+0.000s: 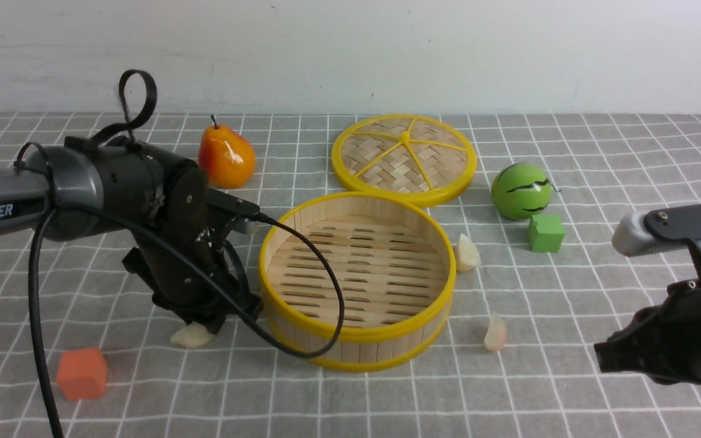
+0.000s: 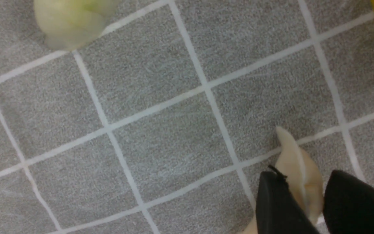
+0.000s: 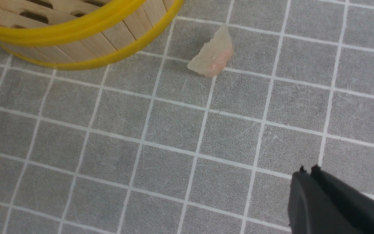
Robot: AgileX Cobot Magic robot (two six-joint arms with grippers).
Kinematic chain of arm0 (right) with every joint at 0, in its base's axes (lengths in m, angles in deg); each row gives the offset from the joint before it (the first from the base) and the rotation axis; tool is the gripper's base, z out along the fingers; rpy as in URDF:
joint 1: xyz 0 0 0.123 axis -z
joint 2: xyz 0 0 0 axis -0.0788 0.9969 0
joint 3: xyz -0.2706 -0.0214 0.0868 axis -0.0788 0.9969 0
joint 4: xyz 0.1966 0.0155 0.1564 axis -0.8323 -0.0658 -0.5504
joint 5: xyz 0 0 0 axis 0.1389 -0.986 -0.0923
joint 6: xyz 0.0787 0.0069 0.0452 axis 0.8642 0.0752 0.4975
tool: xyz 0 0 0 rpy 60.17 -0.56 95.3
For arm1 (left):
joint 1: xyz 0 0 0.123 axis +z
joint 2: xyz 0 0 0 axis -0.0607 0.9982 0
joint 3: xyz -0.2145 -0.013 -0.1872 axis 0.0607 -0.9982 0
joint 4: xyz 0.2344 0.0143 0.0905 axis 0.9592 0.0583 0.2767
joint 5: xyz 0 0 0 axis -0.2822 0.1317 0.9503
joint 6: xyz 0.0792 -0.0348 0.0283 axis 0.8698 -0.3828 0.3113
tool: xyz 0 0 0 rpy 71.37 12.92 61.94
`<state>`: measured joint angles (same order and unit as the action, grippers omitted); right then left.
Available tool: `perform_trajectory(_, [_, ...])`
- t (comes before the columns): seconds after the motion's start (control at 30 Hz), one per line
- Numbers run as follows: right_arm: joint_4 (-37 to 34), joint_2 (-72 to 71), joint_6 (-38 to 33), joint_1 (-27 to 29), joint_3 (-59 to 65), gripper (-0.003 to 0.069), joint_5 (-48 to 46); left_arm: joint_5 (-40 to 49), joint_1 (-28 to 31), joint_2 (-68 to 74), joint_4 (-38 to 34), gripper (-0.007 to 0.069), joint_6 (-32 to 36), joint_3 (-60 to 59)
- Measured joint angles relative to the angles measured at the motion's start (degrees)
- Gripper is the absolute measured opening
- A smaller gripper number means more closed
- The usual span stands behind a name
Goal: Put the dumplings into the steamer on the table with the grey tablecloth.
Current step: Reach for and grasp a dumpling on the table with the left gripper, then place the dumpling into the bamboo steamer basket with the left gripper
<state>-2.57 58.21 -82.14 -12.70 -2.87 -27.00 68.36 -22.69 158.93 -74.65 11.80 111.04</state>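
On the grey grid-lined tablecloth (image 1: 387, 395), beside the slatted, yellow-rimmed bamboo steamer (image 1: 356, 334), the left gripper's (image 2: 302, 177) black jaws straddled a pleated cream-white dumpling (image 2: 292, 152), with no telling whether they pinched it, while the right gripper (image 3: 307, 170) hung clenched, empty.

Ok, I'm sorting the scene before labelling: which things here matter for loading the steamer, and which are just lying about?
For the job: steamer, left-side cream dumpling, right-side cream dumpling, pinkish dumpling, pale green dumpling, grey tablecloth.

Lying about: pear, woven lid, striped green ball, green cube, orange cube.
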Motion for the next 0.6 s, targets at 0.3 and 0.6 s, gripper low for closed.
perform_trajectory(0.3, [-1.16,0.00,-0.15,0.00,0.00,-0.0002,0.06,0.05,0.05,-0.03,-0.92,0.0149,-2.50,0.26])
perform_trajectory(0.6, [-1.16,0.00,-1.59,0.00,0.00,-0.0002,0.53,-1.92,0.05,-10.66,-11.23,0.0149,-1.97,-0.22])
